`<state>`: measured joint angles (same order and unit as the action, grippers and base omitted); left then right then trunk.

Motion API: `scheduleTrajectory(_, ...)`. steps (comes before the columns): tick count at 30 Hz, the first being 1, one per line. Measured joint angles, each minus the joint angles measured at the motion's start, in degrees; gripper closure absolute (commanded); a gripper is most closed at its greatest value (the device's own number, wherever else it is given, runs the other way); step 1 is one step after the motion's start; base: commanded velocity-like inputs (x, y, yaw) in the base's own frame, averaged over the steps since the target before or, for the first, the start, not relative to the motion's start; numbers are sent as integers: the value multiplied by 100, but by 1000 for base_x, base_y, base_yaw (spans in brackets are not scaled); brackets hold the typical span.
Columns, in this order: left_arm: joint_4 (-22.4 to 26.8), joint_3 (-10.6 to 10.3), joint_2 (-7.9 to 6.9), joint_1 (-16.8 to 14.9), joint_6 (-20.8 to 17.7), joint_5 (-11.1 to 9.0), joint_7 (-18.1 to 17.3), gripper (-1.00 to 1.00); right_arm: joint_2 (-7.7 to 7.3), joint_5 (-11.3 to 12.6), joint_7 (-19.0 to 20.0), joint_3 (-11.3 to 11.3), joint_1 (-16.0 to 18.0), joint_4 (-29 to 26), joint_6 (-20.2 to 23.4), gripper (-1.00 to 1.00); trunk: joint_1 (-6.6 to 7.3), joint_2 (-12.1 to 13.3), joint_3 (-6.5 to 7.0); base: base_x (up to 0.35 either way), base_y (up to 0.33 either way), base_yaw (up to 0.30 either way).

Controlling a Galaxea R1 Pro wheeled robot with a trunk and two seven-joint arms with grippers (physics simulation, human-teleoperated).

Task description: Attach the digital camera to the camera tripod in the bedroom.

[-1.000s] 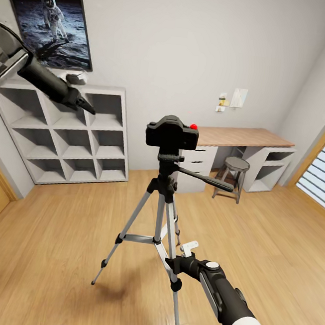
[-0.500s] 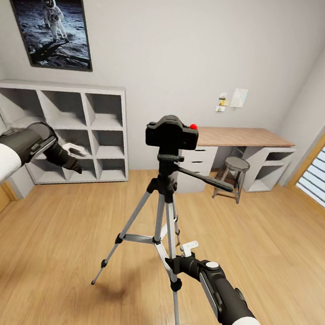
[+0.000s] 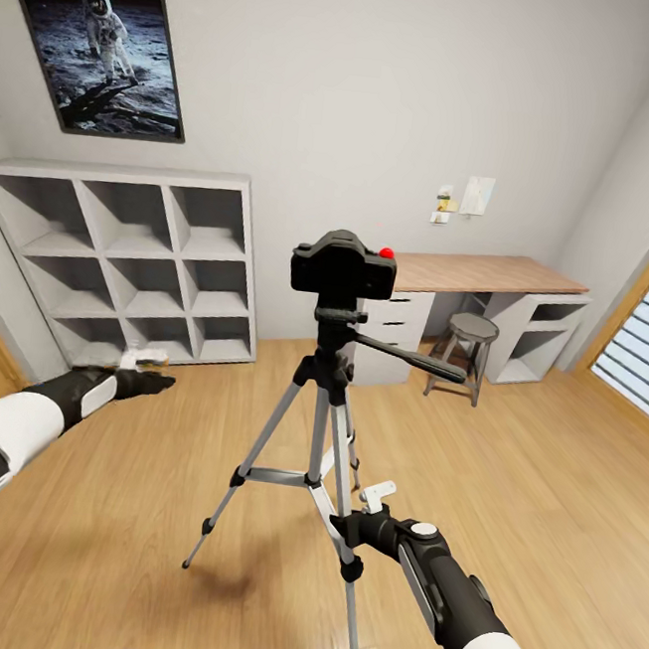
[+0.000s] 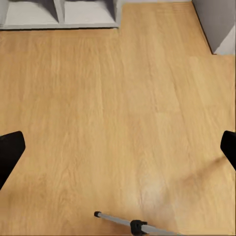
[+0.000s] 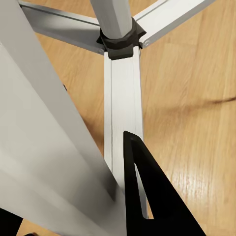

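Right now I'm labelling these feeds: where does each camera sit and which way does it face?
Head view: atop the robot, facing the digital camera on the camera tripod; both arms show.
Left wrist view: on the left arm, facing the floor; dark fingertips at the edges.
Right wrist view: on the right arm, close against the tripod's legs; one finger.
All share the tripod.

Home bedroom/study: wood floor (image 3: 549, 468), cube shelf (image 3: 131, 264), desk (image 3: 490, 274), astronaut pic (image 3: 103, 51).
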<state>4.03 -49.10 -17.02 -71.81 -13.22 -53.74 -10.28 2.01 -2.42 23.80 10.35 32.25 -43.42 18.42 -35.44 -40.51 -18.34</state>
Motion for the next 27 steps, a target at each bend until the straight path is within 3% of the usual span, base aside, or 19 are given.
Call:
scheduleTrajectory(4, -159, 8, 94, 624, 1075, -671, 63, -100, 0, -2, 0, 2, 0, 0, -1, 100, 0, 0, 0, 0, 0, 0)
scheduleTrajectory(8, -192, 18, 177, 1043, 1396, -876, 82, -100, 1, 1, -2, 5, 0, 0, -1, 100, 0, 0, 0, 0, 0, 0)
scheduleTrajectory(27, -242, 20, 606, 3323, 1625, -991, 159, -100, -5, 3, 1, -3, -2, 1, 4, 100, 0, -1, 0, 0, 0, 0)
